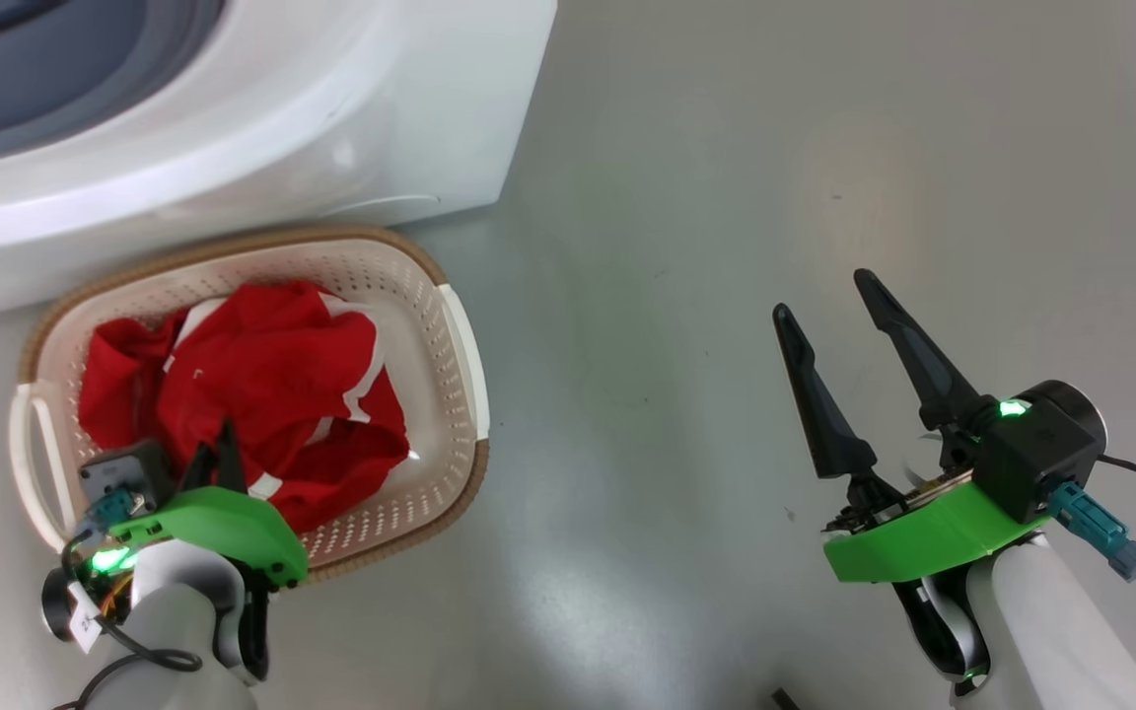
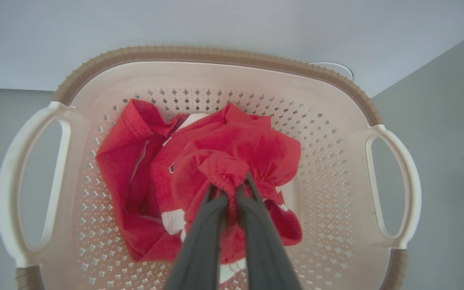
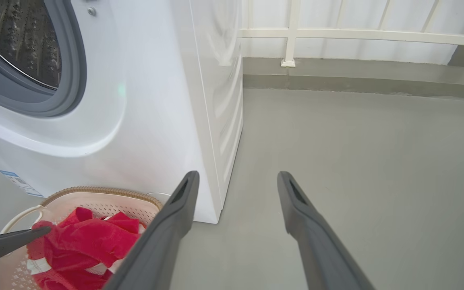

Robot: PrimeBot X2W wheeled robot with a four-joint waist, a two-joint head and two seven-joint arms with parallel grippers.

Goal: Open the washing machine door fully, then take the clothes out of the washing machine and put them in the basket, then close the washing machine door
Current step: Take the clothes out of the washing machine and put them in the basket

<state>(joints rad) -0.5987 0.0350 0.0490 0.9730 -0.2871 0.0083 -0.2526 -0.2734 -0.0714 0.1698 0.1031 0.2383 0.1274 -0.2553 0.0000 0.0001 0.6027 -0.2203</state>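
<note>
Dropping the clothes (image 2: 232, 149) into the basket (image 2: 216, 54) looks like the step in hand. The red bundle lies across the basket's middle, inside the walls, and the left gripper (image 2: 230, 187) reaches down into it with its jaws pinched narrow on a fold of the fabric near the top of the heap. The basket stands on the floor (image 1: 676, 296), with its far rim touching or nearly touching the foot of the washer (image 3: 155, 100). The right gripper (image 1: 824, 296) hangs over bare floor well to the right of the basket, jaws wide and holding nothing. In the right wrist view the washer's mouth stands uncovered, and the part of the drum (image 3: 14, 36) that shows looks bare, though most of it is out of frame. The next move, as I judge it, calls for the left jaws to part so the fold falls free, then a straight lift clear of the rim without snagging the cloth on a finger. After that comes a check of the drum for anything left, then shutting the door.
</note>
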